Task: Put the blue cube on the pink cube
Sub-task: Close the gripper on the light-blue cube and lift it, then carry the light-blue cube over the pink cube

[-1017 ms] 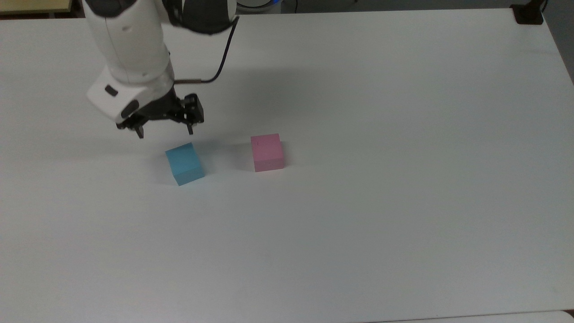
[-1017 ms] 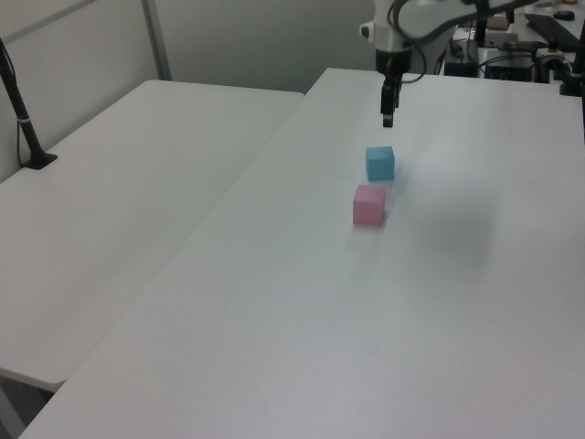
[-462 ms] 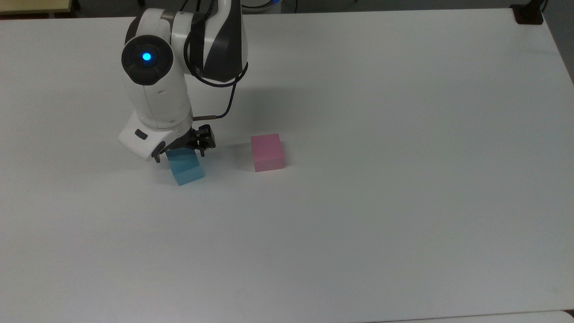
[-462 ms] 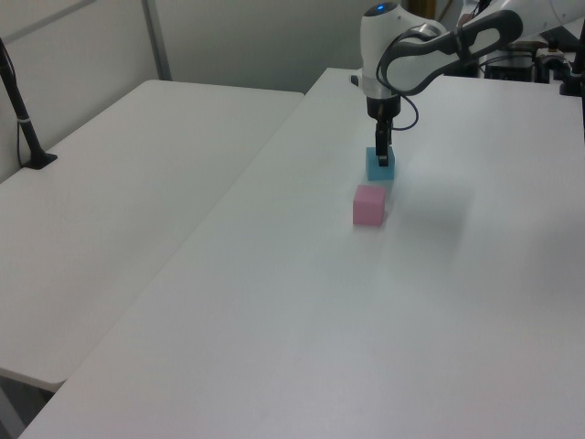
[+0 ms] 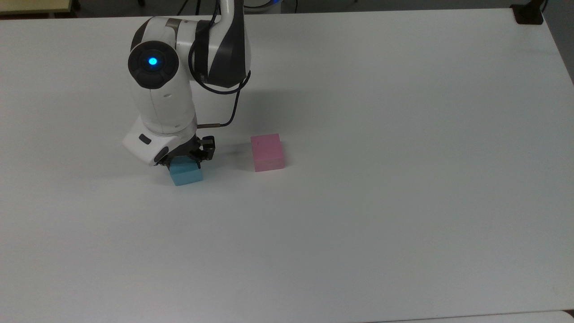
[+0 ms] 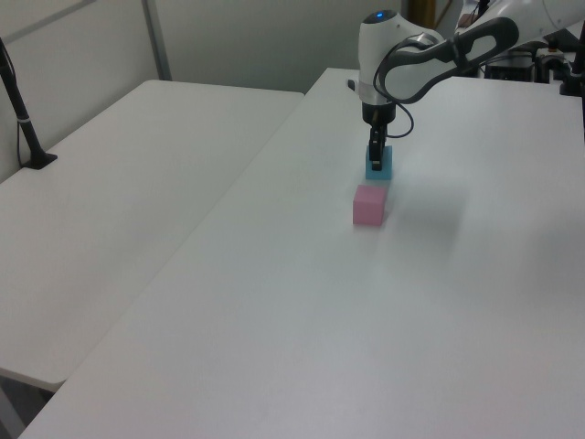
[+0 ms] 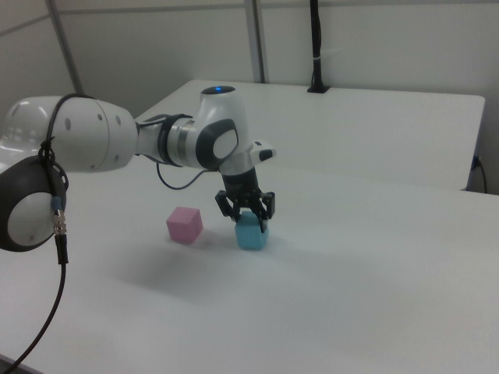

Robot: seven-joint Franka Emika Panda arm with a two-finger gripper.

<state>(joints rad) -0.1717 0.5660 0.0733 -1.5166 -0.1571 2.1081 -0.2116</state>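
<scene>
Straddling the blue cube (image 7: 251, 231), the gripper (image 7: 246, 218) sits low over it, one finger on each side as the right view shows. Fingers look spread around the cube's upper half; I can't see whether the pads touch its faces yet, so I log the jaws as apart, not clamped.

Blue cube rests on the white table (image 5: 358, 224), at the top view's left of the pink cube (image 5: 267, 152). The two are near each other but clearly apart, bare table between them. In the left view the pink cube (image 6: 369, 205) lies nearer the camera, the blue cube (image 6: 379, 164) just behind it.

Step in hand, as I judge it: the grasp (descent looks finished or nearly so). Nothing stacked yet.

Next move calls for:
- closing squarely on the cube's opposite faces, low enough to hold firm
- a straight lift clearing the pink cube's top
- a short carry toward the top view's right
- setting down centred, edges aligned, then releasing

Risk I see: an off-centre pinch could twist the cube and spoil the placement.
</scene>
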